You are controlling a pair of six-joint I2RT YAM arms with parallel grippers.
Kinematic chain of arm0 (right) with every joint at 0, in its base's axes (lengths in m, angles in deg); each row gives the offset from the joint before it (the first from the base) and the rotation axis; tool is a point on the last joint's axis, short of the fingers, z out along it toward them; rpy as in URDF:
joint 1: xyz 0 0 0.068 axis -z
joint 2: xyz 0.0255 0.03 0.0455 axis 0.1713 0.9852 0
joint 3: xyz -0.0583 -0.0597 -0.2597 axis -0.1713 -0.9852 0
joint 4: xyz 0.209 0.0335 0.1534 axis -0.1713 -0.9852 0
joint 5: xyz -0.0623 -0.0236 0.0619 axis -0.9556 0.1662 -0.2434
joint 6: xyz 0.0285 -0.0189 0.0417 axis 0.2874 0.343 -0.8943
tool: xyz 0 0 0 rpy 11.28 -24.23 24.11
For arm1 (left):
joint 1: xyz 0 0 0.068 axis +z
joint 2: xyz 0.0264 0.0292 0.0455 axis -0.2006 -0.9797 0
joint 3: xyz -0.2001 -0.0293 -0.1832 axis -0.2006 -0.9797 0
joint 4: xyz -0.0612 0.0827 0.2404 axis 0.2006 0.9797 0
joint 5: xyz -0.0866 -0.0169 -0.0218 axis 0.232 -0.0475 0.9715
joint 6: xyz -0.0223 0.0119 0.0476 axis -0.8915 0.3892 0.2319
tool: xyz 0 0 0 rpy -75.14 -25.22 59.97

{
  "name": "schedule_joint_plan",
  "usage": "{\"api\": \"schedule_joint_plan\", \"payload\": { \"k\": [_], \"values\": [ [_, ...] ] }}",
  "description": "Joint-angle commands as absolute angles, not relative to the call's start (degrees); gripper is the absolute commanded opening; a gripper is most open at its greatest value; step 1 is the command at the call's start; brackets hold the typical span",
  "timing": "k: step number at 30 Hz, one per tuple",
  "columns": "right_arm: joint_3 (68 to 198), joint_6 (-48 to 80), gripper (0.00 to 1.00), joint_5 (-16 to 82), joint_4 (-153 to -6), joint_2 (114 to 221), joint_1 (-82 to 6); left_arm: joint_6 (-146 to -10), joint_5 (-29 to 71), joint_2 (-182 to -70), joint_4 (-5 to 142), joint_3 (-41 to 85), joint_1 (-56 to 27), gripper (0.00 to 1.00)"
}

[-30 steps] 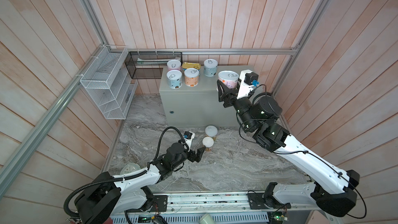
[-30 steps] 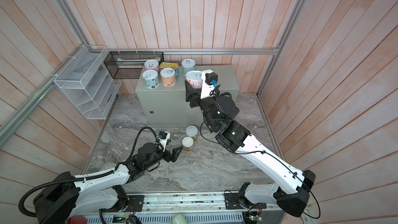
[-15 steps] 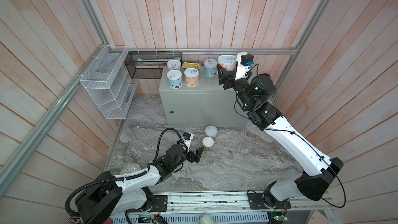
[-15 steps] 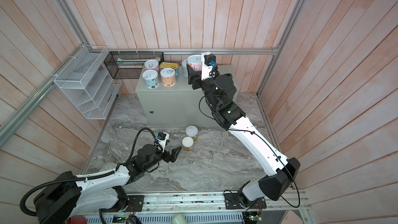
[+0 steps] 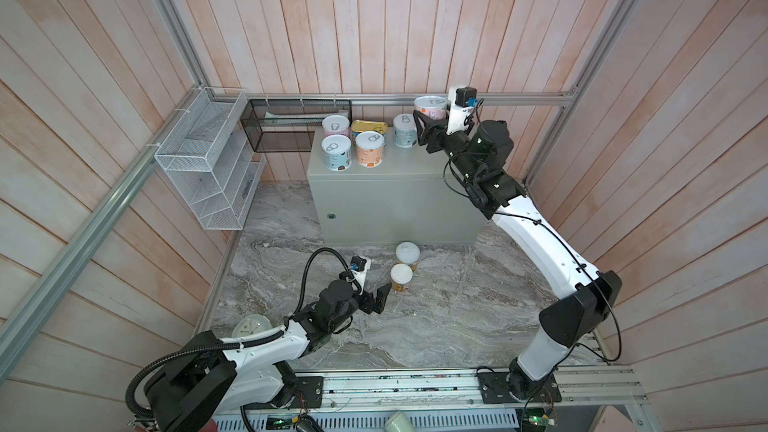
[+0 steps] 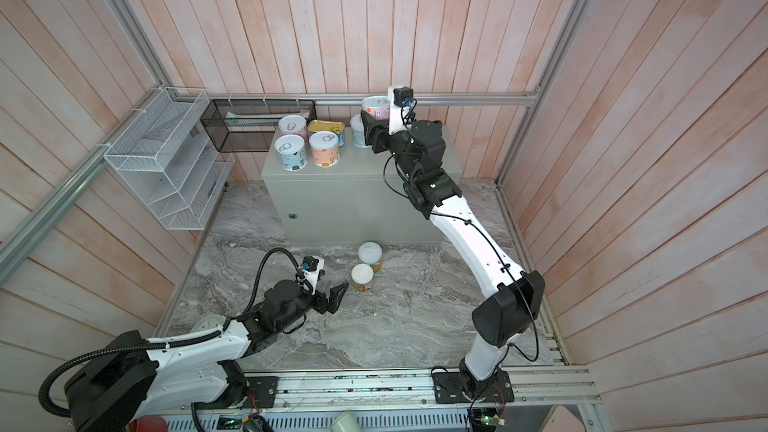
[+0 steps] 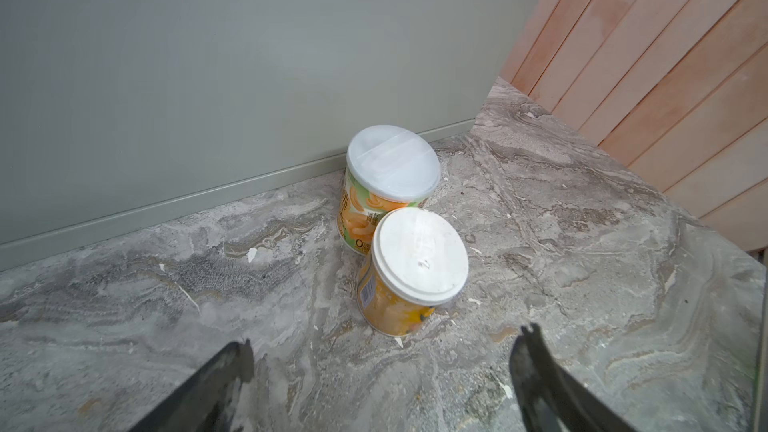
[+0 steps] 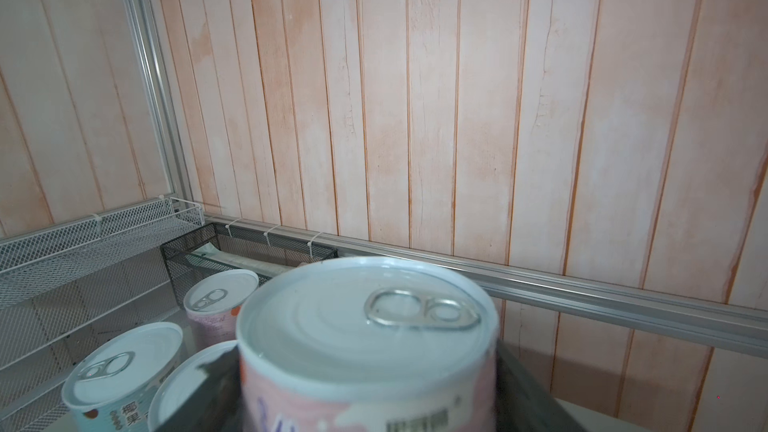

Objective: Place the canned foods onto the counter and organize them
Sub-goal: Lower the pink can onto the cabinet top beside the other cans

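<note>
Over the counter (image 5: pixel 415 162), right gripper (image 5: pixel 429 119) holds pink can (image 5: pixel 431 105) (upright).

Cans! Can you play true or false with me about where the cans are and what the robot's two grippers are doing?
1. The right gripper is holding a pink can. True.
2. The left gripper is squeezing a can. False: it is open and empty, near the white-lidded cans but not touching them.
3. Both white-lidded cans stand on the marble floor, in front of the counter. True.
4. The gold tin lies on the floor. False: it sits on top of the counter.
</note>
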State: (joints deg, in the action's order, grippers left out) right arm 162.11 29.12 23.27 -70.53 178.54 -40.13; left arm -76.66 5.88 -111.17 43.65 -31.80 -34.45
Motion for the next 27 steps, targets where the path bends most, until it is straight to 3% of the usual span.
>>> {"api": "schedule_joint_plan", "payload": {
  "k": [1,13,27],
  "values": [
    [166.11,27.78,0.69,25.54,-65.92,179.83,-40.08,-77.14,6.85,-112.83,41.51,-30.75,-34.22,1.0],
    [170.13,25.93,0.68,24.12,-69.15,186.69,-40.05,-78.2,7.98,-114.47,41.7,-29.58,-34.22,1.0],
    [163.9,24.52,0.68,24.8,-65.69,185.87,-40.8,-77.1,4.74,-112.55,43.75,-29.54,-34.22,1.0]
  ]
}}
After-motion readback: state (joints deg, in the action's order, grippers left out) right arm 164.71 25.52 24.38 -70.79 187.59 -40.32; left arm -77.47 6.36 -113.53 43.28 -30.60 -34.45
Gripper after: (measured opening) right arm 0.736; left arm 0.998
